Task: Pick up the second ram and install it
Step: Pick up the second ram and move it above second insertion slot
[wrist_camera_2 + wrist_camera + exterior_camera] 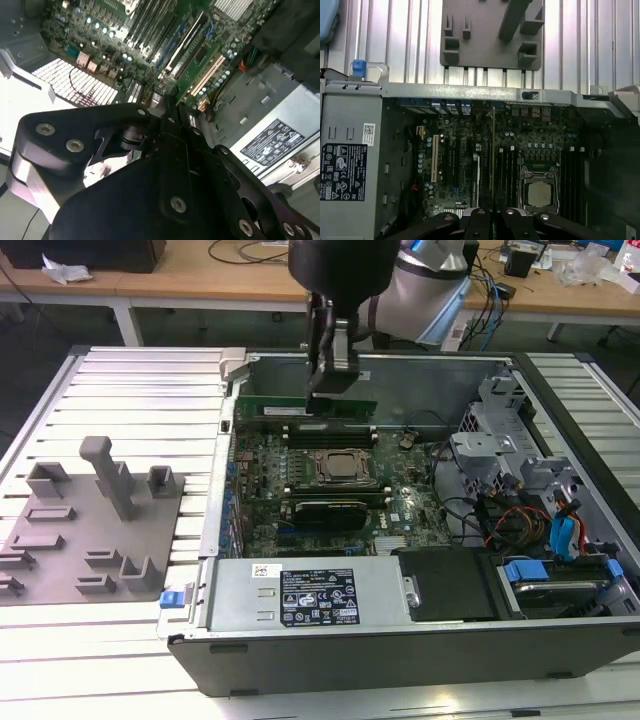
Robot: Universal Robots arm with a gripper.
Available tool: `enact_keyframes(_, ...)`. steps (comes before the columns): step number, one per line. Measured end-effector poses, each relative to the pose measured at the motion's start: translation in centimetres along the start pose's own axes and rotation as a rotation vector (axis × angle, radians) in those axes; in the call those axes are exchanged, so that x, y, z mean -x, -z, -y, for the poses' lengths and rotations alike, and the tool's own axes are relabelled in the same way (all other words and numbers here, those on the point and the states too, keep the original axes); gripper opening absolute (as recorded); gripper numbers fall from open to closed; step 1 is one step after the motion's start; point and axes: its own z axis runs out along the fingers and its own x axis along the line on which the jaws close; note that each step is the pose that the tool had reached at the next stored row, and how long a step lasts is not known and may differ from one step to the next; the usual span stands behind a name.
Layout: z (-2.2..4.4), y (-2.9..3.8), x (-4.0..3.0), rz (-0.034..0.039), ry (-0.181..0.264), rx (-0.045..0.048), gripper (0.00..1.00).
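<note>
The second ram point(280, 406) is a long, narrow green circuit-board stick standing on its long edge and level. The tool point(331, 390) grips its upper edge near the middle, and both ends reach out well past the fingers. In the first wrist view it appears edge-on as a thin line running straight out from the tool's tips.

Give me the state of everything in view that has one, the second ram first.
second ram: clamped in the gripper, level and on edge, above the case, on the near side of the CPU socket in the exterior view; not seated.
gripper: shut on the second ram, held above the case.
computer case: lying on its side, side panel off, interior exposed.
CPU socket: processor in place, no cooler over it.
</note>
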Motion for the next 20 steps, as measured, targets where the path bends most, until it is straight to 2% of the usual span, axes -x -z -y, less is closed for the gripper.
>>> enact_keyframes(2, 1.23, 0.07, 0.26, 0.0001, 0.000, 0.0011, 0.13)
enact_keyframes(4, 1.91, 0.12, 0.38, 0.0001, 0.000, 0.0019, 0.13)
enact_keyframes(6, 3.10, 0.19, 0.58, 0.0001, 0.000, 0.0033, 0.13)
enact_keyframes(8, 4.67, 0.29, 0.82, 0.0002, 0.000, 0.0054, 0.13)
enact_keyframes(10, 5.67, 0.36, 0.97, 0.0002, 0.000, 0.0070, 0.13)
enact_keyframes(15, 7.28, 0.44, 1.26, 0.0004, 0.000, 0.0100, 0.13)
enact_keyframes(16, 7.80, 0.46, 1.38, 0.0004, 0.000, 0.0116, 0.13)
enact_keyframes(20, 8.02, 0.05, 1.60, 0.0043, 0.000, 0.0129, 0.13)
